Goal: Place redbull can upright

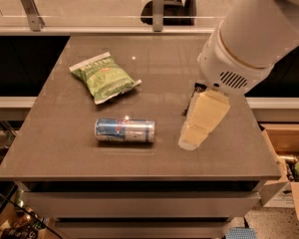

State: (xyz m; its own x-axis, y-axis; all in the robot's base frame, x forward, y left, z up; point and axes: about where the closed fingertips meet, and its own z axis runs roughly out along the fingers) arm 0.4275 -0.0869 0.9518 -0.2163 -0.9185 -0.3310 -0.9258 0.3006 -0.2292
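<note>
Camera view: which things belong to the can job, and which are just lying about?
Job: redbull can, lying on its side; tool, over the table right of the can.
Lying about: green chip bag; dark snack bar, mostly hidden behind the tool.

Table (60, 151): can (124, 130), bag (104, 77); gripper (190, 142) seemingly above

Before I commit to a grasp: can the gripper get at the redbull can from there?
Probably yes. The gripper hangs beside the redbull can, which lies on its side, with only bare table between them. The green chip bag lies apart, farther back.
</note>
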